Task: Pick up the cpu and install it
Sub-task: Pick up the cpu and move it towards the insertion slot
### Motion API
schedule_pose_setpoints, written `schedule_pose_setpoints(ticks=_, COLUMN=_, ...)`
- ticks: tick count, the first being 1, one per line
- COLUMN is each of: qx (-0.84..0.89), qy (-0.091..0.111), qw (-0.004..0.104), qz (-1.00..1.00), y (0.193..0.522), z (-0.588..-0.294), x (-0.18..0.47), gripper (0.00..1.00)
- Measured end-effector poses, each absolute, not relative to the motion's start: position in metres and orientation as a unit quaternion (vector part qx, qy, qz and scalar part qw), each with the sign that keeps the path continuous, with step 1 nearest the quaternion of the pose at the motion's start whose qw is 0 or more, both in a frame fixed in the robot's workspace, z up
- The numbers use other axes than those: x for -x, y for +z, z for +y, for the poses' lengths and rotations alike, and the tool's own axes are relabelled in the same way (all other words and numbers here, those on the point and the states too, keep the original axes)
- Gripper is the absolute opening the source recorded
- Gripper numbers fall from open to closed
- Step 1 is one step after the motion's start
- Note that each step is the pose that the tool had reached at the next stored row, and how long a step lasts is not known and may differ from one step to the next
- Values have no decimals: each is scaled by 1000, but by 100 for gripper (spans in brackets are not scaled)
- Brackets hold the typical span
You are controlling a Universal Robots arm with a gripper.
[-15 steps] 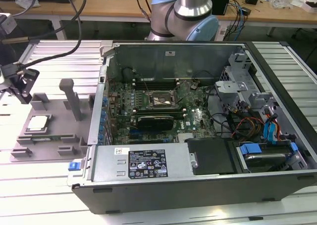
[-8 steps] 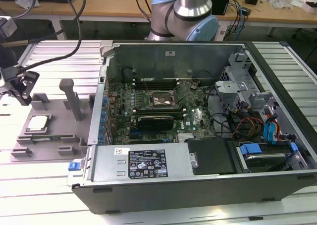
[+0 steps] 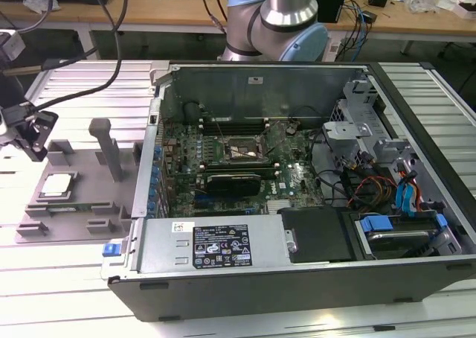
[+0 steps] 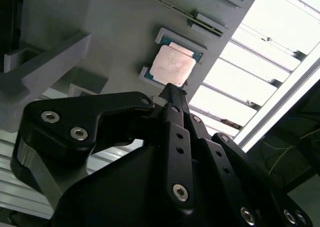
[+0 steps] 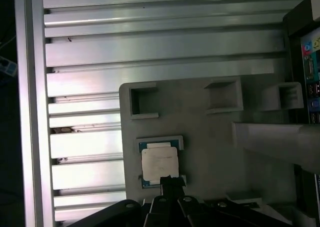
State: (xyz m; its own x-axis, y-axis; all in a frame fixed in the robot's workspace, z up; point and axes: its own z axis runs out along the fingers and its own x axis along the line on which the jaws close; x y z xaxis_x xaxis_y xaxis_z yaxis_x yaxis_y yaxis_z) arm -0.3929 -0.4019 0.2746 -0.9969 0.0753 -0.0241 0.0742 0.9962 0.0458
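gripper (image 4: pixel 172 88) tips pinched shut & empty, above cpu (image 4: pixel 172 66) lying flat in grey fixture (image 4: pixel 110 32), just fwd of tips, no contact.

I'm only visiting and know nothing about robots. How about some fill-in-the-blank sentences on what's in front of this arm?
1. The cpu lies with its pale metal top facing ____.
2. In the exterior view, the grey fixture holding it stands to the computer case's ____.
3. The gripper hovers nearest the ____.

Missing words: up; left; cpu.
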Motion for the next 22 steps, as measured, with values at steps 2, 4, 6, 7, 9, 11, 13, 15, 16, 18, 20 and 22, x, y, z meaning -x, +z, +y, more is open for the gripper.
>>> schedule_pose_setpoints(ticks=2, qx=-37, qy=23, qw=13, qz=999, y=273, z=-402, x=394, gripper=11)
schedule_pose_setpoints(ticks=4, qx=-37, qy=22, qw=13, qz=999, y=270, z=-402, x=394, gripper=11)
schedule_pose_setpoints(ticks=6, qx=-37, qy=22, qw=13, qz=999, y=266, z=-402, x=394, gripper=11)
schedule_pose_setpoints(ticks=7, qx=-37, qy=22, qw=13, qz=999, y=264, z=-402, x=394, gripper=11)
schedule_pose_setpoints(ticks=9, qx=-37, qy=22, qw=13, qz=999, y=255, z=-403, x=394, gripper=11)
schedule_pose_setpoints(ticks=11, qx=-37, qy=22, qw=13, qz=999, y=251, z=-403, x=394, gripper=11)
schedule_pose_setpoints(ticks=13, qx=-37, qy=22, qw=13, qz=999, y=244, z=-404, x=394, gripper=11)
schedule_pose_setpoints(ticks=15, qx=-37, qy=22, qw=13, qz=999, y=238, z=-405, x=394, gripper=11)
schedule_pose_setpoints(ticks=16, qx=-37, qy=22, qw=13, qz=999, y=233, z=-406, x=394, gripper=11)
schedule_pose_setpoints(ticks=18, qx=-37, qy=22, qw=13, qz=999, y=229, z=-407, x=394, gripper=11)
schedule_pose_setpoints(ticks=20, qx=-37, qy=22, qw=13, qz=999, y=225, z=-407, x=394, gripper=11)
schedule_pose_setpoints(ticks=22, qx=-37, qy=22, qw=13, qz=999, y=225, z=-407, x=394, gripper=11)
